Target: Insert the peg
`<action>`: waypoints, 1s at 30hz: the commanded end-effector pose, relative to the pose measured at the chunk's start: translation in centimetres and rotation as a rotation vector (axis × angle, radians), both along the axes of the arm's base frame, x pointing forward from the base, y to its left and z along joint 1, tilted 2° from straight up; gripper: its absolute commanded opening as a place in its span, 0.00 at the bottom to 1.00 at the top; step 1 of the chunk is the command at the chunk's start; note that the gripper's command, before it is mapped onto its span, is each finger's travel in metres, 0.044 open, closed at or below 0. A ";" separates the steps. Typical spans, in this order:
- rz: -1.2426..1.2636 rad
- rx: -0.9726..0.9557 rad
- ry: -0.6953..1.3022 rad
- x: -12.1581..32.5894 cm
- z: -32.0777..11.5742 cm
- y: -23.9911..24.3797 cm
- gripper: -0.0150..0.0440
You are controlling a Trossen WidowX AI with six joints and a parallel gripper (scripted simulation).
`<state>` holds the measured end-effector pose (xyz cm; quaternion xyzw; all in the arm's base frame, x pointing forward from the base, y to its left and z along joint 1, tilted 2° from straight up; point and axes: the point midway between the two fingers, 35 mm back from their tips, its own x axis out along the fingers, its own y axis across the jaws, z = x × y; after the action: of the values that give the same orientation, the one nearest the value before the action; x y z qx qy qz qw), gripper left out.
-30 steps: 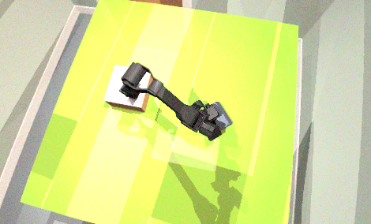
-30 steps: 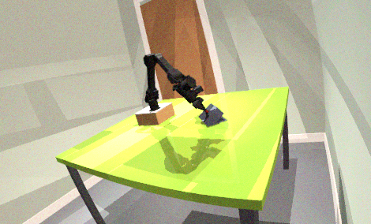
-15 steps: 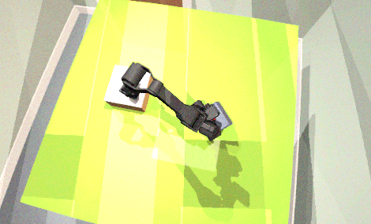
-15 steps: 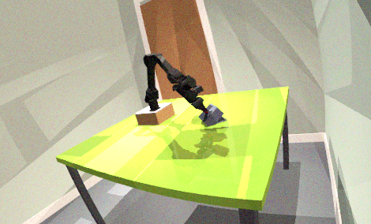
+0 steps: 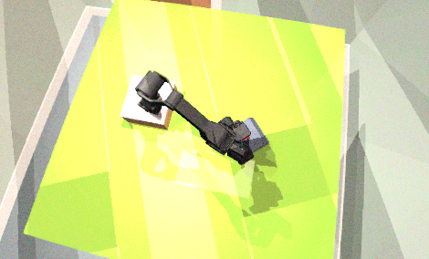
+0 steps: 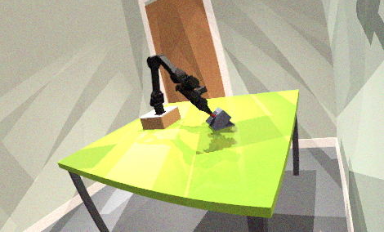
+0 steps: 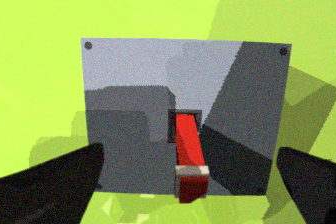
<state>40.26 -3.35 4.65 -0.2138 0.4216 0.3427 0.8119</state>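
The red square-sided peg stands with its lower end inside the square hole and its far end, with a pale grey band, toward the wrist camera. In the wrist view a dark gap shows at its left side in the hole. How deep it sits is hidden. The grey sloped panel has dark dots near its corners. My gripper is wide open, with one finger on each side of the peg and clear space between. In the top and exterior views the gripper is close to the panel.
The arm's base stands on a box with a white top and brown sides, to the left of the panel in the top and exterior views. The panel rests on the yellow-green table. Shadows lie beside the panel.
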 end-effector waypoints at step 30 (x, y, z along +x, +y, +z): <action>-0.003 -0.002 0.003 -3.1 6.2 -3.3 1.00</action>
<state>37.44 -6.38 10.13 -0.2113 0.4264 0.3411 0.8107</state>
